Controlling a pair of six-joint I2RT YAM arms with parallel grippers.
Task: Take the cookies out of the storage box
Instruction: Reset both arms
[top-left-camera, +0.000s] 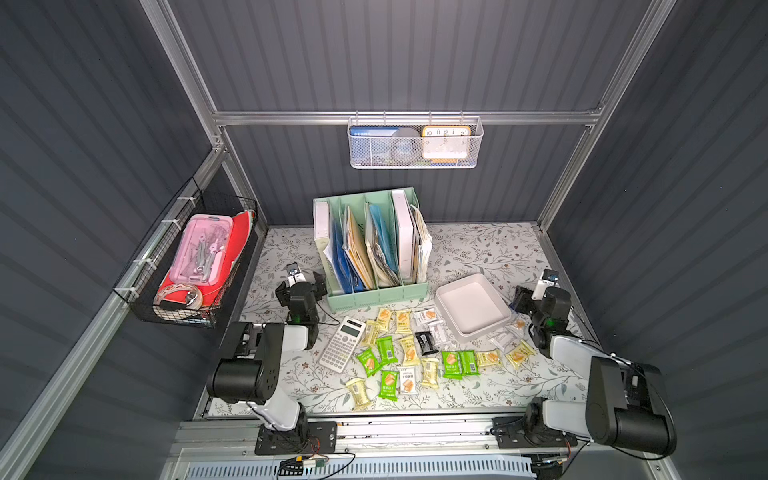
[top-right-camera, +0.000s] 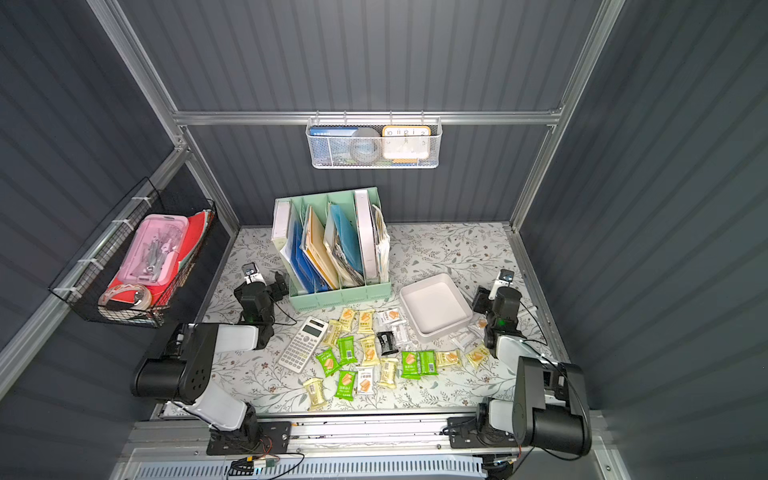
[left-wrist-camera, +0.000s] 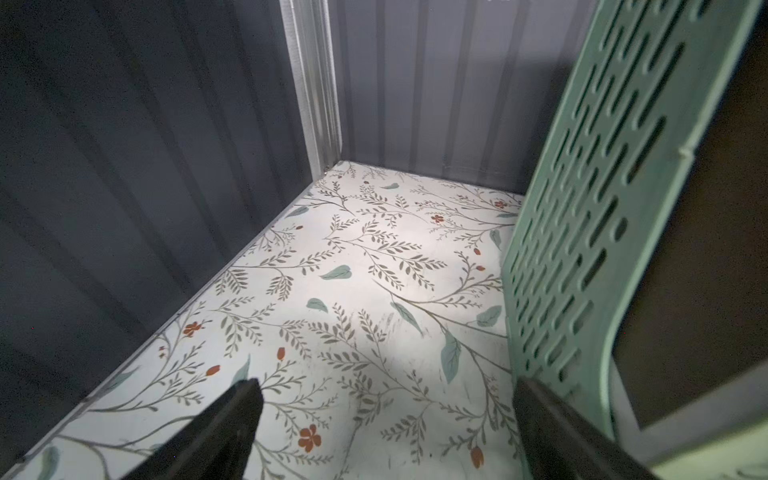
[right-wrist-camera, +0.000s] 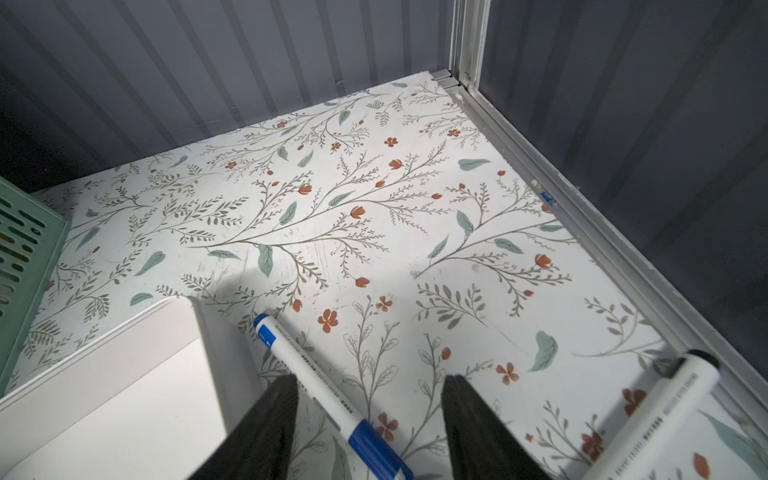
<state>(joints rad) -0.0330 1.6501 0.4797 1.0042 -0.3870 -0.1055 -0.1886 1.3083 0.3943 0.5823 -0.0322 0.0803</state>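
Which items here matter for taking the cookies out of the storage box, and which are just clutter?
Job: storage box, empty; cookies, scattered beside it.
Lying about: calculator; mint file organiser; white mesh basket; black wire basket; blue-capped marker; black-capped marker.

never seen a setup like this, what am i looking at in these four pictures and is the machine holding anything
It is a robot with two arms, each ending in a two-fingered end effector. Two pictures look down on the whole table from overhead, nearly the same view. The other two come from cameras on the wrists: one shows the left end effector, one the right end effector. Both are open and hold nothing. On the flowered table stand a mint green file organiser and a white storage box, which is empty. The cookies, small wrapped packets, lie scattered on the table outside it, next to a calculator. Two marker pens lie near the right end effector.
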